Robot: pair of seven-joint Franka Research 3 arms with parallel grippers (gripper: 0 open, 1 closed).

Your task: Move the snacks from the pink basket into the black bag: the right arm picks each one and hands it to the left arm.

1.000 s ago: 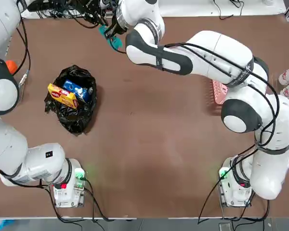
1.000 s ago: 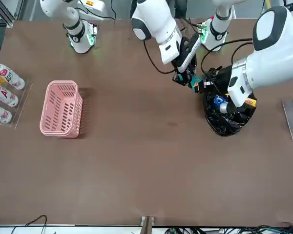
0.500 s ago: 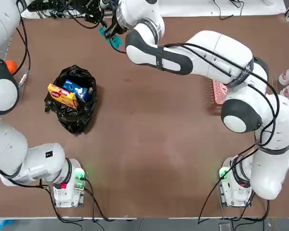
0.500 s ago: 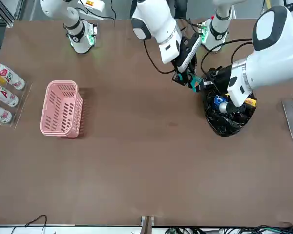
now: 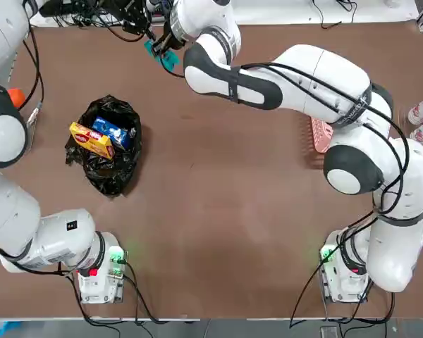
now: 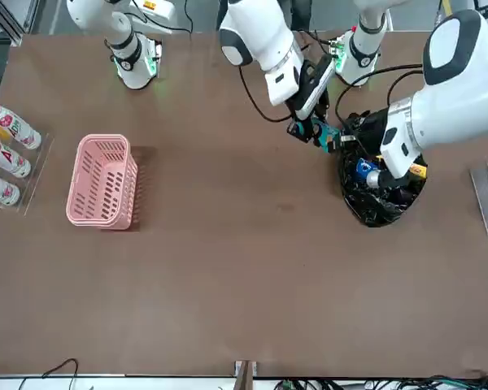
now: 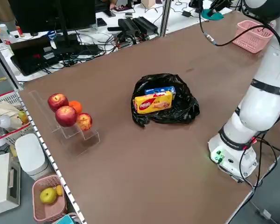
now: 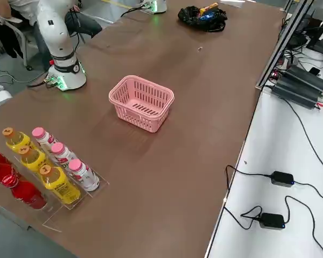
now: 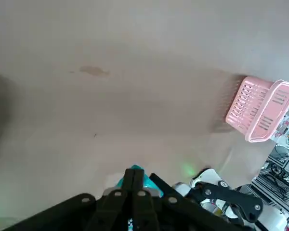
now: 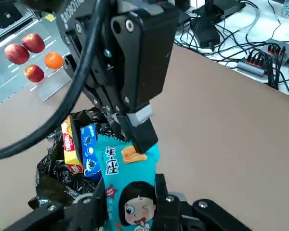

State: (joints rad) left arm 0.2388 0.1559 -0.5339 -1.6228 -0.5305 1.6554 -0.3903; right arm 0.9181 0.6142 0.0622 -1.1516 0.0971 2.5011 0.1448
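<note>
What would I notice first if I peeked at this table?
Probably the two white arms meeting above the table's far side, both grippers on one teal packet: the left gripper shut on its top end, the right gripper at its lower end. Next, the black bag on the robot's left with a yellow packet and a blue pouch inside, and the pink basket standing empty on the right.

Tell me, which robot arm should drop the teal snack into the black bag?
Probably the left. Its gripper is shut on the teal packet, and in the front view it hangs close to the black bag. The right gripper is letting go.
</note>
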